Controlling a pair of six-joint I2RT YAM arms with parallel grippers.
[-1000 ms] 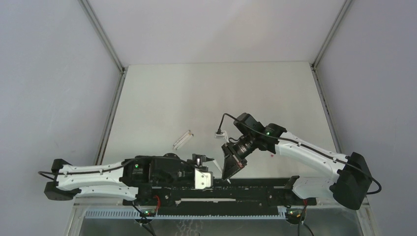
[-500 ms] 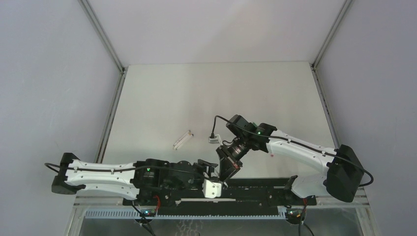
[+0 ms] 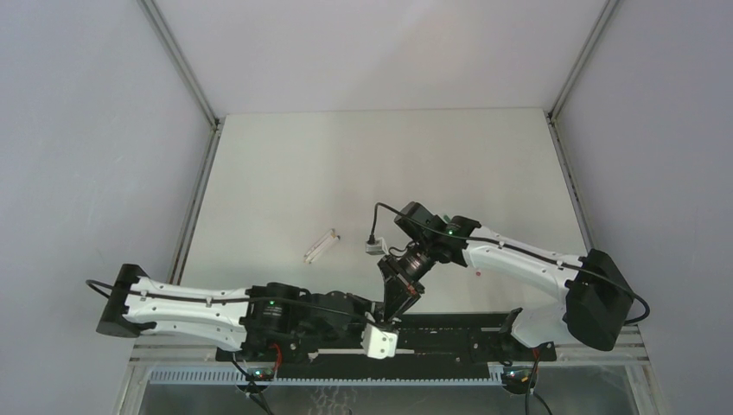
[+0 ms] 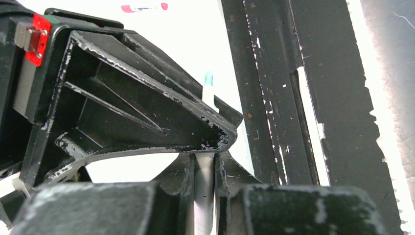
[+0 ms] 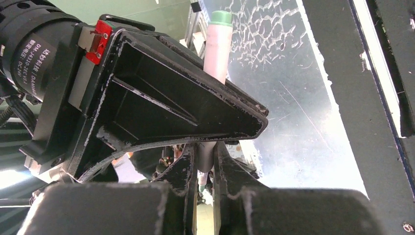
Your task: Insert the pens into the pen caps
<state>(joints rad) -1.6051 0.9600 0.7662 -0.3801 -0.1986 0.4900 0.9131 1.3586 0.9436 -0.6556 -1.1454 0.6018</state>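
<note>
A white pen (image 5: 217, 49) with a green end (image 5: 221, 17) stands between the fingers of my right gripper (image 5: 205, 166), which is shut on it. Its green end pokes out past the jaw frame. My left gripper (image 4: 204, 171) is shut on a white pen barrel (image 4: 204, 196) whose green tip (image 4: 209, 78) shows past the jaw frame. From above, the left gripper (image 3: 377, 313) and right gripper (image 3: 396, 303) meet at the near edge; I cannot tell if both hold one pen. Two pale pens (image 3: 321, 245) lie side by side. Another pen with pink ends (image 4: 144, 7) lies farther off. No loose pen caps show.
A black rail (image 3: 467, 324) runs along the table's near edge under both grippers, also seen as the black rail (image 4: 274, 98) in the left wrist view. A metal trough (image 3: 389, 389) lies on its near side. Aluminium frame posts (image 3: 194, 216) border the table.
The left arm has reached rightward to the right gripper, and its jaws have closed from wide open onto the white barrel. The right gripper has shifted slightly left and nearer, still holding its pen.
</note>
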